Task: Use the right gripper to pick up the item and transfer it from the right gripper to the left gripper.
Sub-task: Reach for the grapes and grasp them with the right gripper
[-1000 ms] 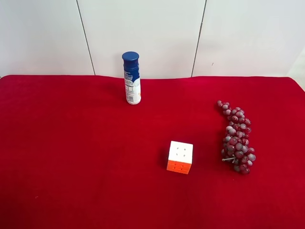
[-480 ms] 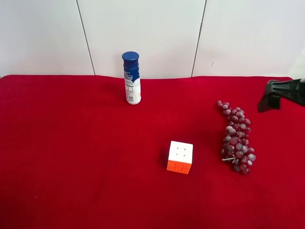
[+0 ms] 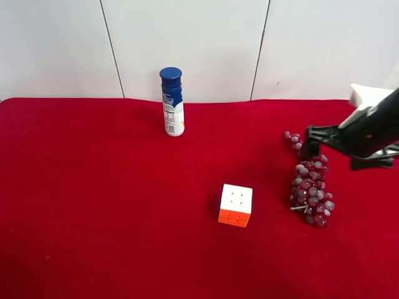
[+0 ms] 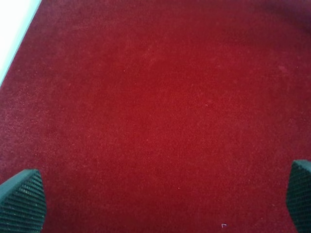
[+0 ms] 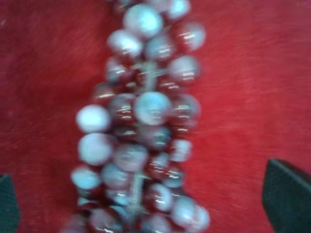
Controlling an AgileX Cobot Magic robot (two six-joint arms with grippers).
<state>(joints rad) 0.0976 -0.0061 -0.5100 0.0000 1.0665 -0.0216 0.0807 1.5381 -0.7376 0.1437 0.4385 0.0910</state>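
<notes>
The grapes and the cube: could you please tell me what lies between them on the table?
Nothing: in the exterior high view, only bare red cloth separates the cube from the grapes.

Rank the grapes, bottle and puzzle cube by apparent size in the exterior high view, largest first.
1. grapes, clearly largest.
2. bottle and puzzle cube: too close to rank; the bottle is taller, the cube wider, and the bottle stands farther back.

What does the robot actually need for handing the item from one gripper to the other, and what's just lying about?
Needed:
grapes
right gripper, open above them
left gripper, open over red cloth

Lying about:
puzzle cube
blue-capped bottle
</notes>
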